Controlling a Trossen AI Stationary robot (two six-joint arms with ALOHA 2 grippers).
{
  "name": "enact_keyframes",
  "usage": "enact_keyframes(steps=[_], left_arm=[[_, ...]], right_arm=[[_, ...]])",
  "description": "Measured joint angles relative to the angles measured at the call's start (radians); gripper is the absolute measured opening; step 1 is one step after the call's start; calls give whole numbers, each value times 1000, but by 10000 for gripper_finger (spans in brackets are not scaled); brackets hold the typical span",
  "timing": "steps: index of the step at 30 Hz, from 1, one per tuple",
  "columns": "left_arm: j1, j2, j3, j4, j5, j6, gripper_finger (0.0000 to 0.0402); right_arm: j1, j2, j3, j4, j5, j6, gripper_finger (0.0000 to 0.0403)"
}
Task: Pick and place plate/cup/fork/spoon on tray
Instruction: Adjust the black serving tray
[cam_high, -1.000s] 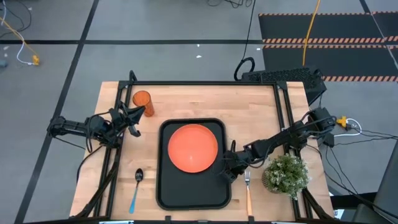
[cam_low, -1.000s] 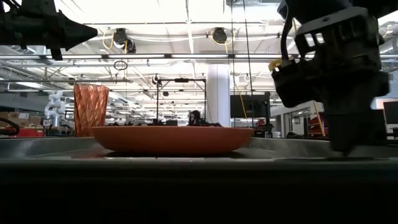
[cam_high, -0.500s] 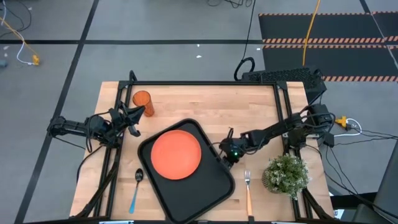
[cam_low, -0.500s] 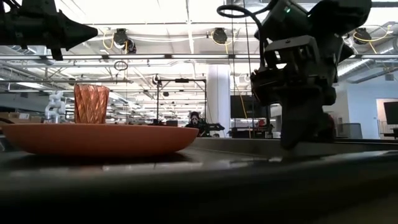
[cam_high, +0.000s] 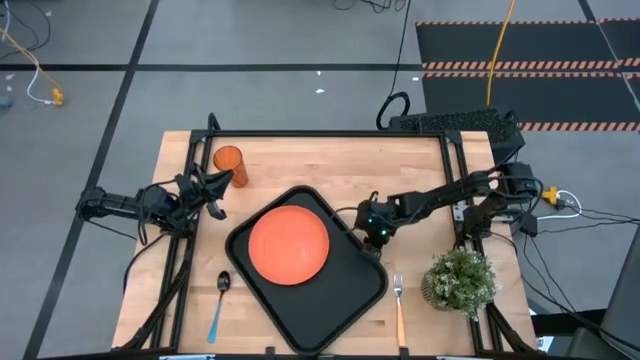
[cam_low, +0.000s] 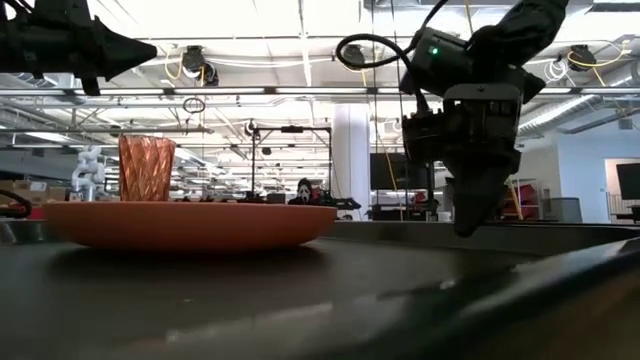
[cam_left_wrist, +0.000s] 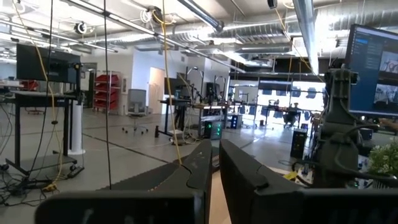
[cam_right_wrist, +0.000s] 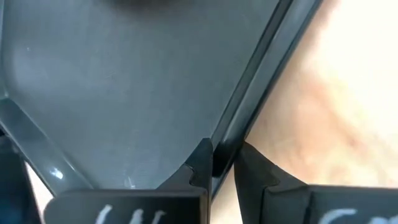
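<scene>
The tray (cam_high: 318, 290) lies skewed on the table (cam_high: 320, 160), turned out of line with the table edges, and the plate (cam_high: 288, 245) sits on it toward the corner nearest the cup (cam_high: 228, 160). The right gripper (cam_high: 375, 232) is at the tray's rim on the side facing the plant (cam_high: 458, 280); in the right wrist view its jaws pinch that raised rim between them, so the step in hand looks like squaring or repositioning the tray rather than loading it. The left gripper (cam_high: 212, 190) hangs beside the tray's far corner, close to the cup, jaws pressed together on nothing. The cup stands well apart from the tray on the table; the spoon (cam_high: 219, 300) lies just beside the tray's left side, the fork (cam_high: 399, 305) just beside its right side, near the plant. Judging by this, three items remain to go. The next move likely calls for letting go of the rim once the tray is set, then reaching for the fork close by.
</scene>
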Motion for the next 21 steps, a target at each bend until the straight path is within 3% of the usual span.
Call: enact_keyframes(steps=[7,16,21], left_arm=[[0,0,0,-6,0,4,33],[0,0,0,-9,-1,30,33],[0,0,0,-9,-2,29,33]], right_arm=[[-53,0,0,-5,29,-252,24],[-61,2,18,-17,182,-651,22],[-70,1,34,-1,270,-712,21]])
